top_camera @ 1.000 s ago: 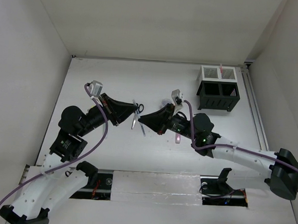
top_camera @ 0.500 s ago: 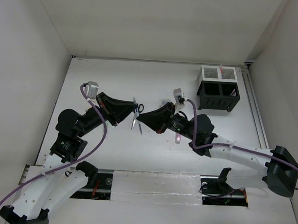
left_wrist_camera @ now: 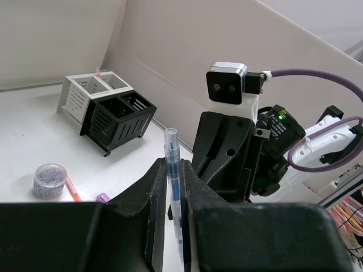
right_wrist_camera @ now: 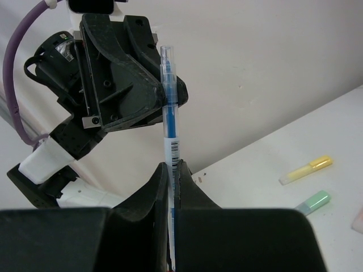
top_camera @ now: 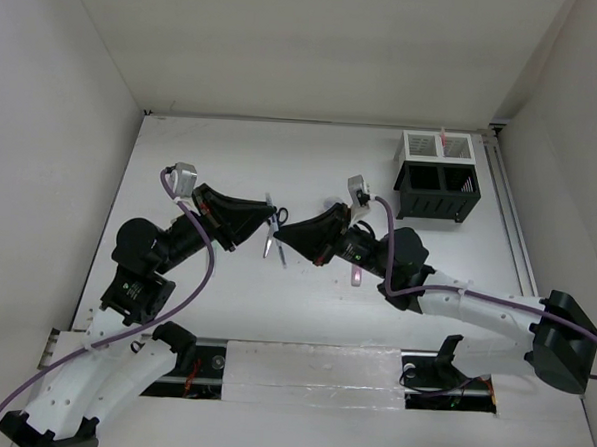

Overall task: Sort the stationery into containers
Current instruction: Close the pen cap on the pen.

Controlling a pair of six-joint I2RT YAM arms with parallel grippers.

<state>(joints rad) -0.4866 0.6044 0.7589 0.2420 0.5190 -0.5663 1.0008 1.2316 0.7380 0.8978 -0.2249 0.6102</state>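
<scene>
Your left gripper has its jaws pinched shut on a blue pen with a clear barrel. Your right gripper has its jaws clamped tight on the same pen, just under its barcode sticker. The pen stands close to upright between the two grippers, lifted off the white bench, a little left of centre in the overhead view. Its clear end pokes up above both sets of jaws. In the right wrist view, the left gripper's black tip sits level with the pen's upper half.

In the overhead view, black-handled scissors lie flat on the bench just beside the gripper tips, handles toward the top of the frame. A pinkish highlighter lies beside the right arm, near the middle of that frame.

The black mesh organiser stands at the upper right of the overhead view, well apart from the pen. The white mesh box touches its far side, and something thin and red stands in the white box.

At the lower left of the left wrist view, a clear round tub of coloured paper clips sits on the bench, with a thin orange pen just beside it. At the right of the right wrist view, a yellow highlighter and a green highlighter lie near each other.
</scene>
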